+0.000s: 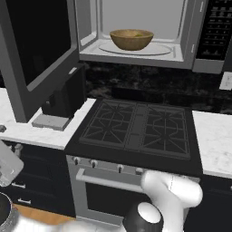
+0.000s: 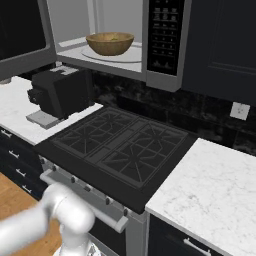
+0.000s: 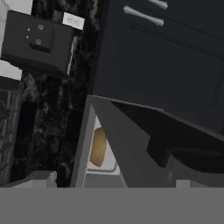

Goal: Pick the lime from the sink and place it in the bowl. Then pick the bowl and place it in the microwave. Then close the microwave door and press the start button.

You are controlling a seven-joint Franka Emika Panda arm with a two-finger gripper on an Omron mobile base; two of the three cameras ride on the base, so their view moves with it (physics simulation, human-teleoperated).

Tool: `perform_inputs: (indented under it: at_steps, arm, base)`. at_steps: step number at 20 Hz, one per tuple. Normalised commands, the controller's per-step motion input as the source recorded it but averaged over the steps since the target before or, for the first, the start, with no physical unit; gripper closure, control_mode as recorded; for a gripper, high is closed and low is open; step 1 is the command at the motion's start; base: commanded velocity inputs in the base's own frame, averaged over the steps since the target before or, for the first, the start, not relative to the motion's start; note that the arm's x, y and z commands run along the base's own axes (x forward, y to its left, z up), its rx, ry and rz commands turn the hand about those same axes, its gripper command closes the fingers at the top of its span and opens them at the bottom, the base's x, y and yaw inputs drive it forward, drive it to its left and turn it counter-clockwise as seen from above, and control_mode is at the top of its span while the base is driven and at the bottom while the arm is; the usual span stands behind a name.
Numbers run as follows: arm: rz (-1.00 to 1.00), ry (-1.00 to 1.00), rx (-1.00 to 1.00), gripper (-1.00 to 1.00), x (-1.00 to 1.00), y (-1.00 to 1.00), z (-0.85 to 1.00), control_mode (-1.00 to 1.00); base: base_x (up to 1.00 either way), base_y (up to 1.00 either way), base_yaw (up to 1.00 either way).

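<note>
A: Spotted the wide round tan wooden bowl (image 1: 131, 41) yet?

B: Yes. Sitting on the round glass turntable (image 1: 158, 49) inside the large grey over-range microwave (image 1: 136, 59), about the middle of the light grey cavity. Visible in the hand view too, as a tan sliver past the near edge of the door.

A: And the small round yellow-green lime (image 1: 137, 33)?

B: Only a faint greenish patch inside the bowl, close to the back rim. Too small to say more.

A: Any word on the wide grey-framed microwave door (image 1: 38, 50)?

B: Swung wide open to the left, dark glass window facing the room. Hanging in front of the small black coffee machine (image 1: 65, 97), itself standing on the white marble tabletop (image 1: 27, 129).

A: State of the end effector?

B: Spread as wide as it goes, gripping nothing. Pointed at the edge of the open door, judging by the hand view.

A: Anything else worth noting?

B: Directly below the microwave, a black gas cooktop (image 1: 136, 127) with dark grates. At the right of the cavity, the dark button panel (image 1: 216, 27). Further right on the wall, a white outlet (image 1: 225, 80).
</note>
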Motion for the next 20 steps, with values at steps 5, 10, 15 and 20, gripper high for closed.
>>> perform_inputs:
  at_steps: [5,10,15,20]
  arm:
    - [-0.11,0.00,-0.06,-1.00,0.59,0.91,-0.27,-1.00]
    - [-0.05,0.00,0.00,-1.00,0.53,0.60,-0.14,-1.00]
    - [0.00,-0.06,0.00,-1.00,0.24,0.00,0.01,-1.00]
    - [0.00,-0.21,0.01,-1.00,0.05,-0.02,0.13,-1.00]
  base:
    - [0.00,0.00,0.00]
    - [0.00,0.00,0.00]
    - [0.00,0.00,0.00]
    - [0.00,0.00,0.00]
